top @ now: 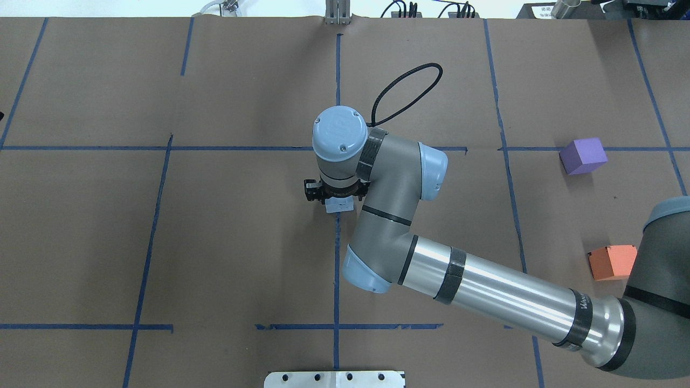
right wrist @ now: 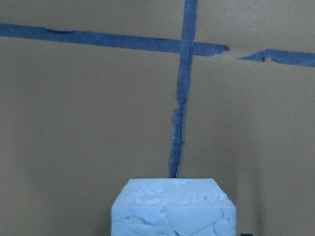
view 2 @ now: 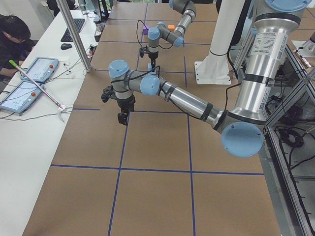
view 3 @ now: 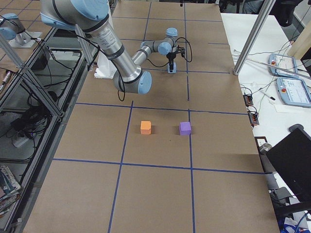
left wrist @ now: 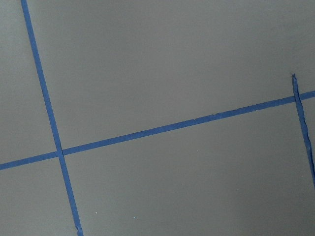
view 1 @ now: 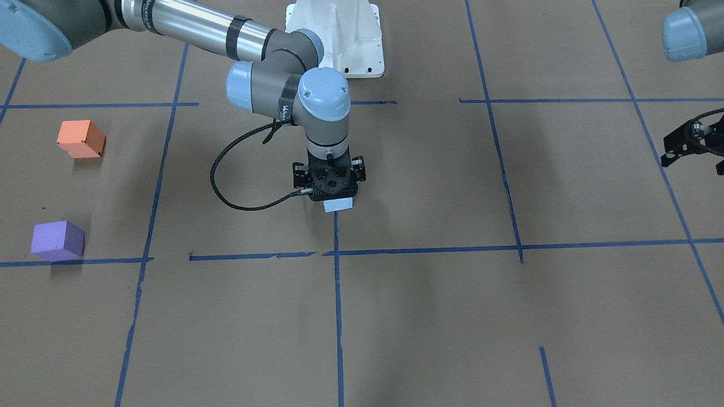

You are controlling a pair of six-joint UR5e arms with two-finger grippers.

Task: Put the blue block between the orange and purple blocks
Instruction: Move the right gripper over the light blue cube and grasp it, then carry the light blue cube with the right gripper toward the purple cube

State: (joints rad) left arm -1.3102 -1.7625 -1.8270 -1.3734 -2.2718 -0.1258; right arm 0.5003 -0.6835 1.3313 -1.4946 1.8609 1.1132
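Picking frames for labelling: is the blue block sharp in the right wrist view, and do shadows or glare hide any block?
Right wrist view: blue block slightly soft, cropped at the bottom edge, texture readable. Front-facing view: faint shadows beside orange block and purple block, hiding nothing. Overhead view: glare streak on the right arm.

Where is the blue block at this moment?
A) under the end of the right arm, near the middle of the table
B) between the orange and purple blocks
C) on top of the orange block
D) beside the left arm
A: the blue block sits just below the end of the right arm, far from the orange block and the purple block.
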